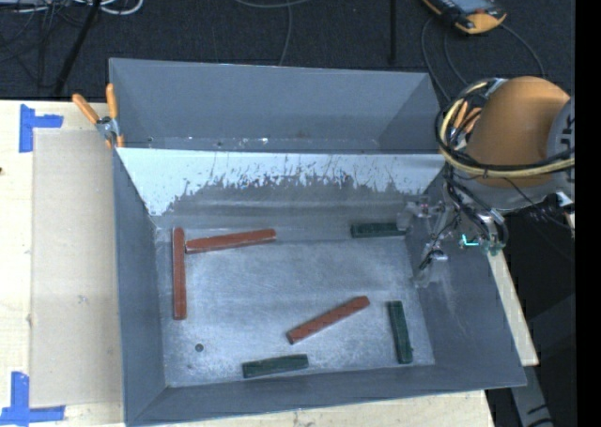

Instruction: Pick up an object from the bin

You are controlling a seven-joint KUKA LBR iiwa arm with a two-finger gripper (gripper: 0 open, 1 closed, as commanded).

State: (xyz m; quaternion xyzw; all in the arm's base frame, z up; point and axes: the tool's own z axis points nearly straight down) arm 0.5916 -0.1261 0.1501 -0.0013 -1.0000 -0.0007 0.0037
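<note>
The grey metal bin [282, 134] took up most of the view, its sloped walls running down to a flat, scuffed floor. At its right side stood the arm, with the orange cover [512, 120] at its wrist ringed by cables, reaching in over the right wall.

Six slim bars lay scattered flat on the floor, well apart for the most part. Three were red-brown. One long red bar [230, 240] lay nearly level at the left, its end close to the top of an upright red bar [178, 273] by the left wall. A slanted red bar [329, 319] lay near the middle front. Three were dark green: a short green bar [376, 228] at the back right, an upright green bar [400, 331] by the right wall, and a front green bar [275, 367] near the front edge.

The end effector [430, 256] hung low at the bin's right side, just beside the right end of the short green bar and above the upright green one. Whether it stood wide or narrow could not be told, and no bar could be made out in it.

Judged from this, the pick had not been made: every bar rested on the floor. The approach seemed done or nearly so, with the short green bar the nearest candidate. Closing on a bar and lifting it clear were left to do.
</note>
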